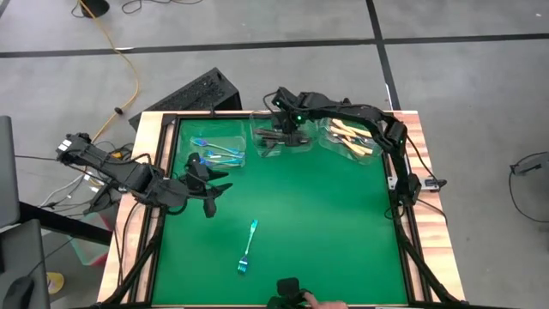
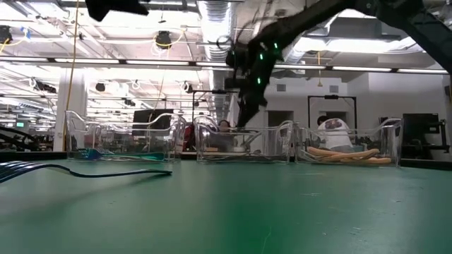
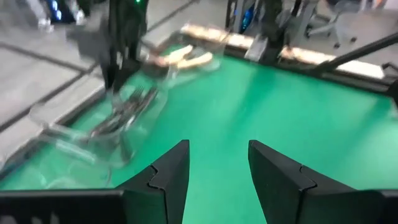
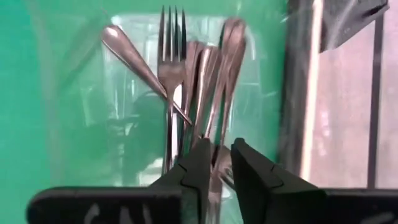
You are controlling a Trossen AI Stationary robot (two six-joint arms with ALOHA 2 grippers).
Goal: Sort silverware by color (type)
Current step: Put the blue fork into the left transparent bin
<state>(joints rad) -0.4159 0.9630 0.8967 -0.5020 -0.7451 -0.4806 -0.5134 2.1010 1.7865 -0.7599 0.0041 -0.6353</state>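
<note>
Sorting looks nearly finished: 3 clear tubs stand in a row at the bench's (image 1: 343,223) far edge, the blue forks (image 1: 218,152) in the left tub (image 1: 216,148), the dark forks (image 4: 196,93) in the middle tub (image 1: 279,141) and the cream-handled forks (image 1: 352,137) in the right tub (image 1: 347,137). Only 1 blue-teal fork (image 1: 248,247) lies loose on the green mat, well apart from the tubs. The right gripper (image 4: 214,163) hangs over the middle tub, its fingers parted only slightly, a dark handle showing between them; whether they grip it I cannot tell. The left gripper (image 3: 217,165) hovers near the left tub, fingers open and empty. The loose fork is slim, shiny and iridescent.
</note>
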